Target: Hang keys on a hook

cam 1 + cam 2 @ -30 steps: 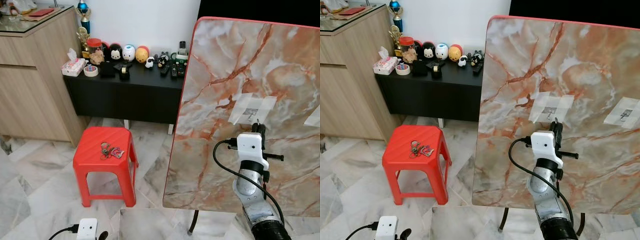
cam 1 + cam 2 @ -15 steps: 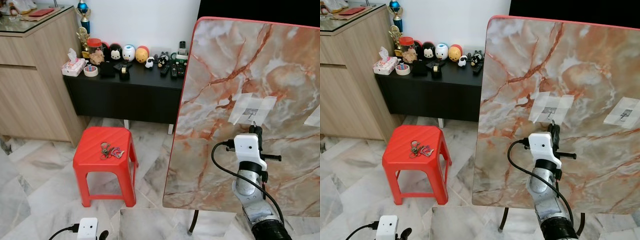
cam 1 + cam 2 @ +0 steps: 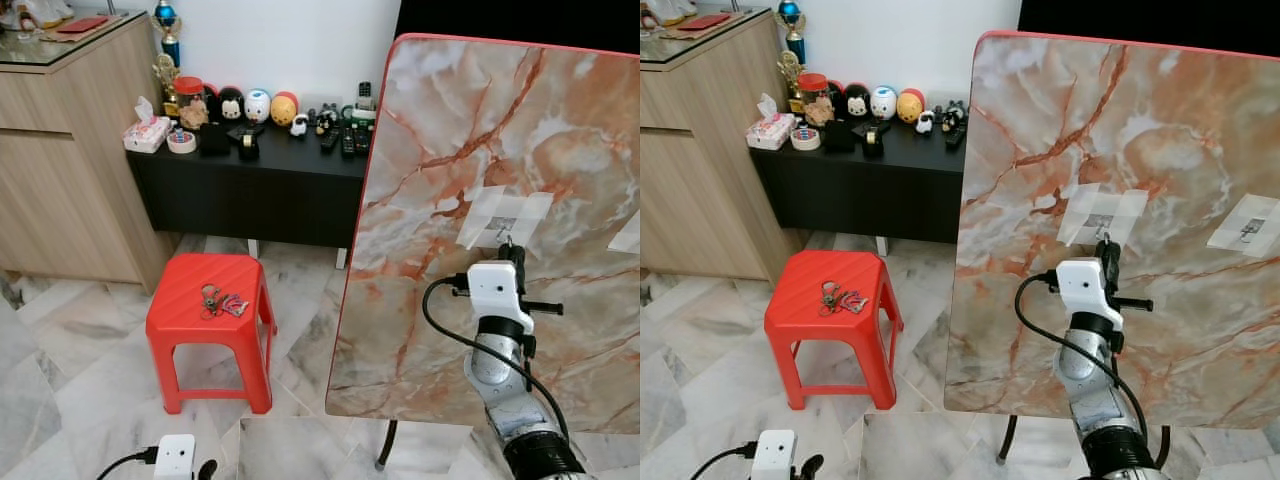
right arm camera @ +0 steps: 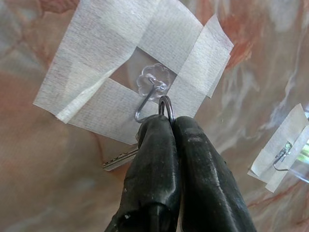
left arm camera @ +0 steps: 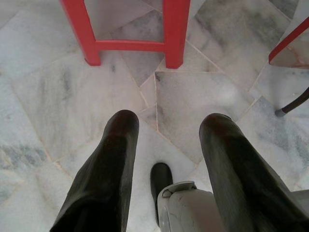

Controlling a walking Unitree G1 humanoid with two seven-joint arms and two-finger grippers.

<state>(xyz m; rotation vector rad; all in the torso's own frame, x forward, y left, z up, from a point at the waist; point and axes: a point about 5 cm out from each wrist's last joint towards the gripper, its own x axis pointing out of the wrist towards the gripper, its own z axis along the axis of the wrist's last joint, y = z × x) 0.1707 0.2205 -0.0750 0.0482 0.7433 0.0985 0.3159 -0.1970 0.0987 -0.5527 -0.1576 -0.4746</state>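
Your right gripper (image 4: 173, 126) has its fingers pinched tight on a key ring (image 4: 166, 107), with the key (image 4: 120, 158) poking out sideways from behind the fingers. The ring sits right at the wire hook (image 4: 146, 102), touching or just beside the hook's curved shank, below the clear flower-shaped base taped to the upright marble board (image 3: 440, 120). Whether the ring is already over the hook's tip you cannot tell from here. The ring stands edge-on and upright, so in my judgement the coming move turns on carrying it over the upturned tip and letting it drop into the bend. A second taped hook (image 4: 281, 157) lies well apart on the same board. Your left gripper (image 5: 166, 145) hangs idle, fingers spread, over the floor near the red stool (image 3: 208, 300), on which another key bunch (image 3: 221, 299) rests.
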